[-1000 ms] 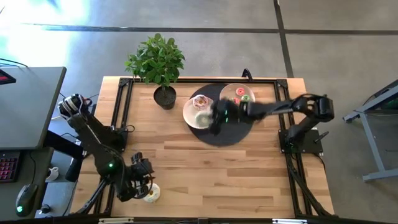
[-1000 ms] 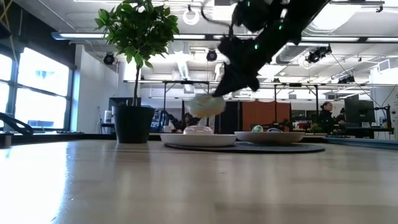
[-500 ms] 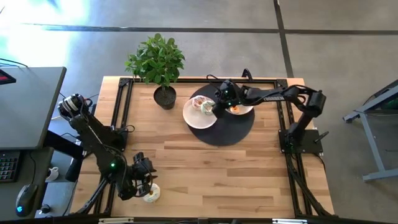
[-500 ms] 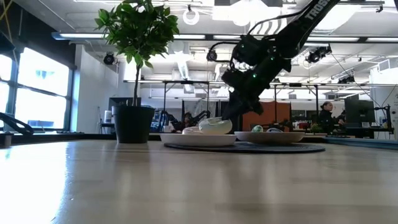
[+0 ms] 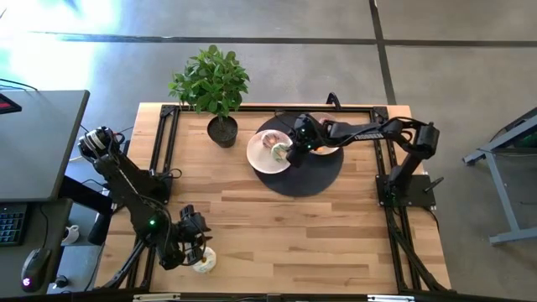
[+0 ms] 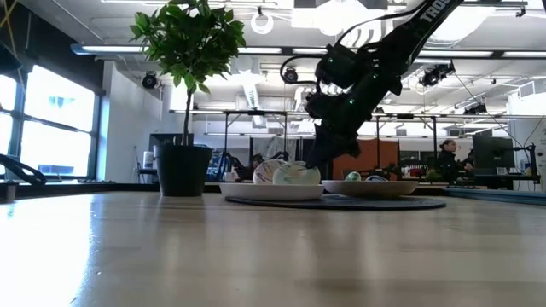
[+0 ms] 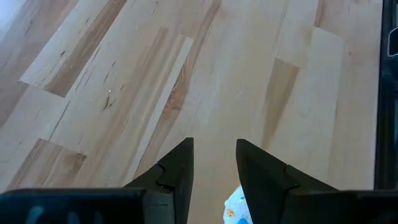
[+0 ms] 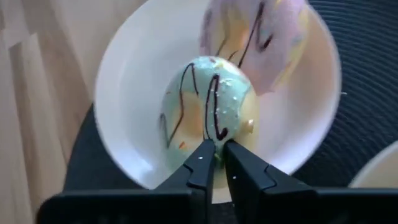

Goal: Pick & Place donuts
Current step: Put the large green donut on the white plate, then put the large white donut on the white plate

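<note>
We note the right hand [image 8: 215, 155] low over the white plate [image 5: 256, 155] on the dark round mat [image 5: 306, 180], its fingers nearly closed and pinching the near rim of the green-cream donut [image 8: 208, 106]. The donut stands on edge in the plate, frosted face turned toward the wrist, leaning beside the pink donut [image 8: 255, 37] that lies farther from the hand. In the low view the green-cream donut shows at the plate with the arm slanting down onto it from above.

The relation that matters, as we judge it: the donut sits straight ahead of the fingertips and appears to rest on the plate, so a release needs only a small opening, then a withdrawal back and up along the arm's own line, away from the pink donut.

The second plate [image 5: 329, 147], holding smaller donuts, lies just beside.

The left hand [image 5: 195, 243] waits at the near-left table corner, fingers a little apart and empty, beside a pale donut [image 5: 205, 262].
</note>
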`<state>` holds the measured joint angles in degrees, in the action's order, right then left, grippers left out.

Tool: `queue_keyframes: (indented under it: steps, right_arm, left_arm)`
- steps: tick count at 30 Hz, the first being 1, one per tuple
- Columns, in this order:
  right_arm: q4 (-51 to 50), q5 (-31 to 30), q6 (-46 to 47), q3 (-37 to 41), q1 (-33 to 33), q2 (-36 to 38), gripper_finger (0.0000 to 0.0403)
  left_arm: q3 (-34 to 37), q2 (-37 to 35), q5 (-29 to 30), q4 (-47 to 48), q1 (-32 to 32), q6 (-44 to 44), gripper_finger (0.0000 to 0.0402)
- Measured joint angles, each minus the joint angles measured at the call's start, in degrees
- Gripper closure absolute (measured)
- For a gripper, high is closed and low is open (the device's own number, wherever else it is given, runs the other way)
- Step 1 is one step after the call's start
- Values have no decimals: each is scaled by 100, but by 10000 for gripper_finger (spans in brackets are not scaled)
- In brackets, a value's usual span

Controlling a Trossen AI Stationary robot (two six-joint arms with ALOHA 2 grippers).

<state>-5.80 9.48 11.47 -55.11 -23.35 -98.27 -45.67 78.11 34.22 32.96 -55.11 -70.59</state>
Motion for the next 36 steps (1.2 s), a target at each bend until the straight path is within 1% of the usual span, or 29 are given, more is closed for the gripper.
queue_keyframes:
  steps: [8,11,13,17,21,26,31,36]
  right_arm:
    - [32,-112,6,0,127,17,314]
    - [-32,-130,13,0,124,77,298]
    - [-168,-273,5,0,118,212,291]
    - [-692,-639,3,0,118,630,289]
    - [-1162,-657,67,0,151,1116,289]
    - [-1272,-659,432,0,411,1563,289]
    - [-1278,-654,457,0,854,1707,289]
    - [-1281,-660,363,0,1255,1707,289]
  left_arm:
    - [2,0,-2,17,0,287,282]
    - [2,0,-5,16,0,306,282]
    - [2,0,-23,12,0,290,282]
    - [4,0,-171,-40,2,245,282]
    - [4,0,-398,-39,2,110,282]
    - [4,0,-486,-115,2,-20,282]
    - [4,60,-1086,-134,2,-79,282]
    - [4,498,-1504,-168,-2,-221,282]
